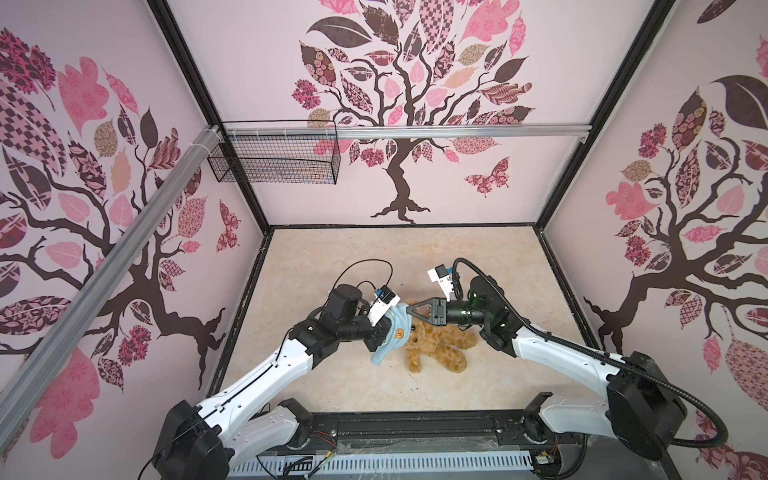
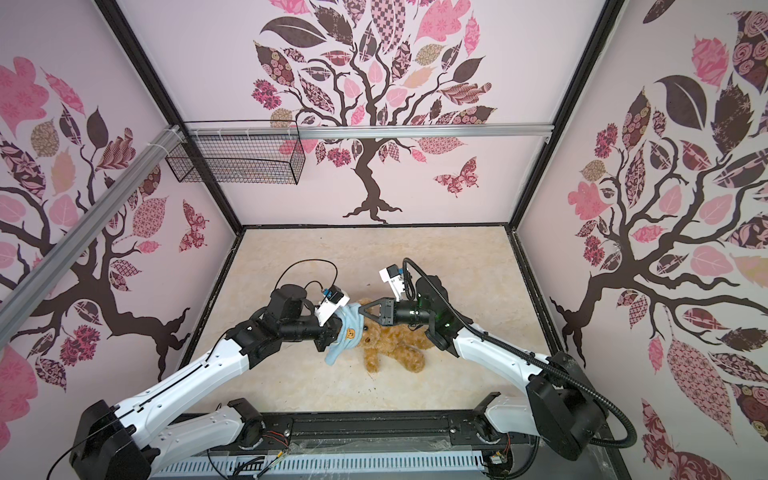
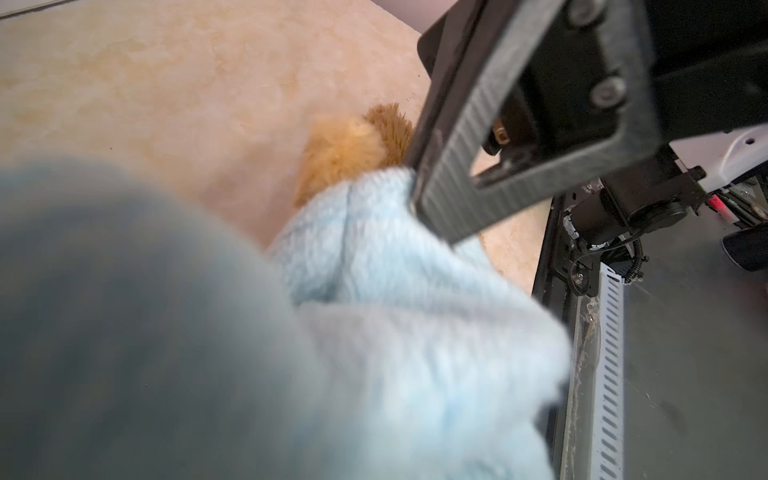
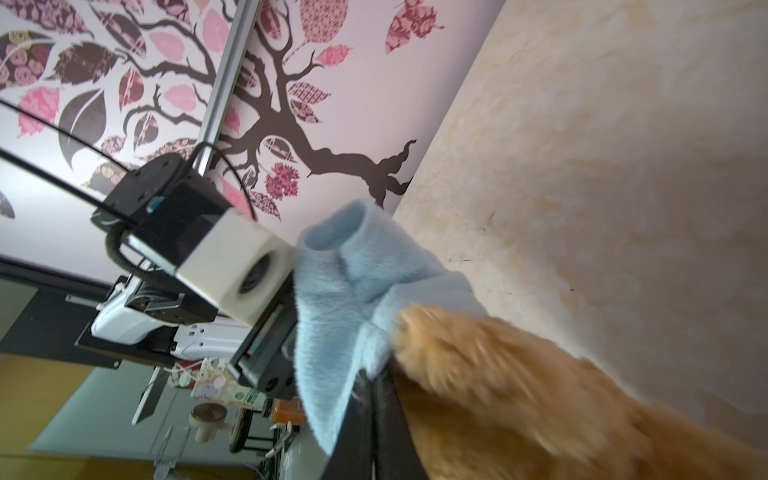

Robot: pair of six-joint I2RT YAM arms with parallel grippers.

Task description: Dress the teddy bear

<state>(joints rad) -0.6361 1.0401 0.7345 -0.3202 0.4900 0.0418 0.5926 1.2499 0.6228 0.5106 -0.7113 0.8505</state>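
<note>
a: claws?
b: my left claw (image 1: 377,338) and right claw (image 1: 411,316) are both clenched on the light-blue shirt (image 1: 395,330).
a: teddy bear (image 1: 438,347)?
b: lies on the table (image 1: 332,374), centre, shirt touching its head at 9 o'clock.

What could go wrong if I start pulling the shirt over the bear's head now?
The right tool pinches only a thin edge of the light-blue shirt, hard against the teddy bear; it may slip or catch fur.
Nothing holds the teddy bear on the table; pulling could drag it.
The shirt drapes over the left tool and blocks most of the left wrist view.
</note>
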